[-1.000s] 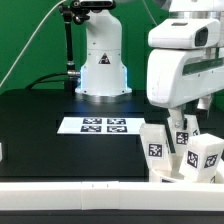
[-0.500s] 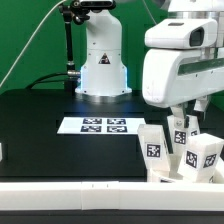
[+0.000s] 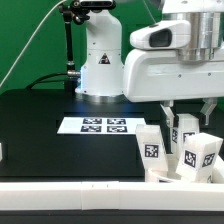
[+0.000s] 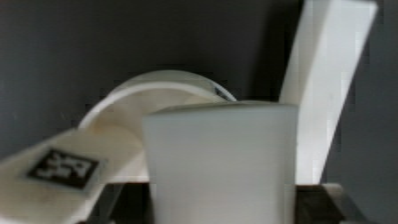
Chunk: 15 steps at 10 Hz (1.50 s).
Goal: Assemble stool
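One hand (image 3: 187,122) closed on upright stool leg (image 4: 217,160), I judge; leg's long axis vertical, directly beneath wrist; seat (image 4: 151,100) just beside.

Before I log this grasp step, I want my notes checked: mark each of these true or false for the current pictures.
1. The gripper is down among the legs at the exterior view's right. True.
2. The marker board is held up off the table. False: it lies flat on the black table.
3. The wrist view shows a white leg between the gripper's fingers. True: the gripper is shut on it.
4. The tagged legs stand at the exterior view's left. False: they cluster at its right, by the white rail.
5. The backdrop is red. False: it is green.
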{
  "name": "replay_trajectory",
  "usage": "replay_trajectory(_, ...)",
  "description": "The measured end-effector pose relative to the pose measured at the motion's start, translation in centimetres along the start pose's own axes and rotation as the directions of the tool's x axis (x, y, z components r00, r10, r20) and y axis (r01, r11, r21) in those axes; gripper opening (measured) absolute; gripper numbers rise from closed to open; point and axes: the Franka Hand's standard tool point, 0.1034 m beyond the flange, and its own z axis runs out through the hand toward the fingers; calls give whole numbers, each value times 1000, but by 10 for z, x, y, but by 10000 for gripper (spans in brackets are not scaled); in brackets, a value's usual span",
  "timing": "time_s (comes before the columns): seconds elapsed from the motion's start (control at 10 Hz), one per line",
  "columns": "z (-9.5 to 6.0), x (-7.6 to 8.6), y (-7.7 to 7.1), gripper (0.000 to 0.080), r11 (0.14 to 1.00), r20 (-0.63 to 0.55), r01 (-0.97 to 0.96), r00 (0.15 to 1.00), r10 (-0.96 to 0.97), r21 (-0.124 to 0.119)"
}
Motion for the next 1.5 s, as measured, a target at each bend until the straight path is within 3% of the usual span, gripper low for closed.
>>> replay_trajectory(0.4, 0, 0, 0, 337, 960, -3, -280, 960, 280, 1)
replay_trajectory(0.7, 0, 0, -1, 337, 877, -2, -481, 876, 481, 3)
replay_trajectory(0.9, 1, 1, -1, 337, 699, -1, -714, 700, 714, 43)
replay_trajectory(1.2, 2, 2, -1, 337, 381, 49, -922, 384, 922, 64)
replay_trajectory(1.5, 2, 3, -2, 337, 72, 79, -996, 76, 994, 45)
